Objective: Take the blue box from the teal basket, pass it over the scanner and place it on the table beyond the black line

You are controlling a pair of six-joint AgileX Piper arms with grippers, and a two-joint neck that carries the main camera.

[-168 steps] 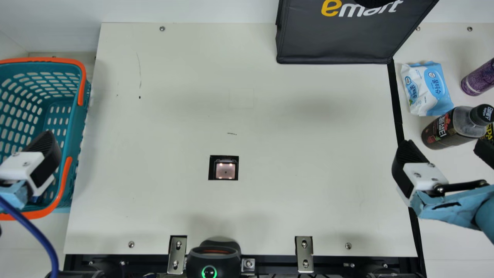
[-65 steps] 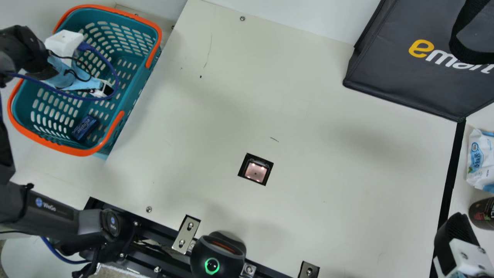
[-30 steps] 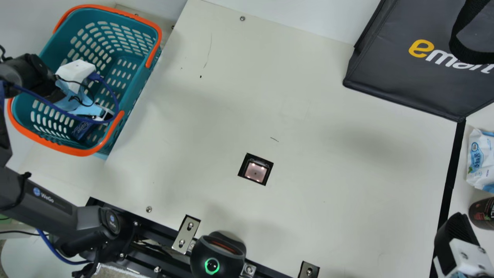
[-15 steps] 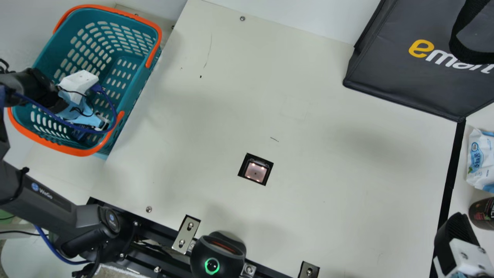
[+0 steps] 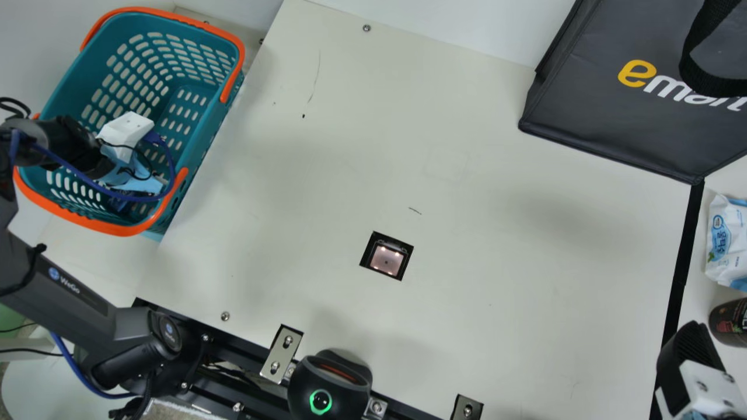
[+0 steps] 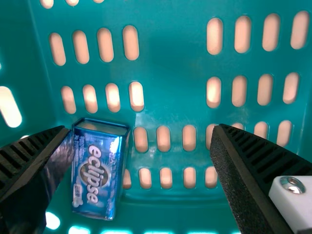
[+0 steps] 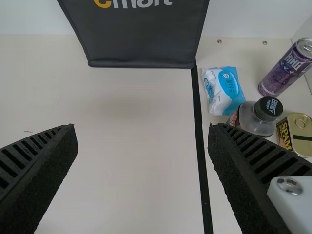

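The blue box (image 6: 95,170), judged light, stiff and slick, was best gripped across its width, mid-length; the left hand (image 6: 141,130) was spread and empty.

Box (image 6: 95,175) in the basket (image 5: 204,134) left of the scanner (image 5: 386,259), wipes (image 5: 725,242) and bottle (image 5: 730,324) right of the line (image 5: 683,256)

Blue box (image 6: 95,170): "eclipse" on the label, left wrist view. Dark bag (image 5: 613,111): "emart", yellow e, rest white. Left arm (image 5: 87,300): "WeGo" beside a round logo, main view. Tin (image 7: 297,131): "SPAM", right wrist view. Wipes pack (image 7: 223,90): Korean lettering, too small to read surely. Purple can (image 7: 287,68) and bottle (image 7: 256,117): print present, can't make it out.
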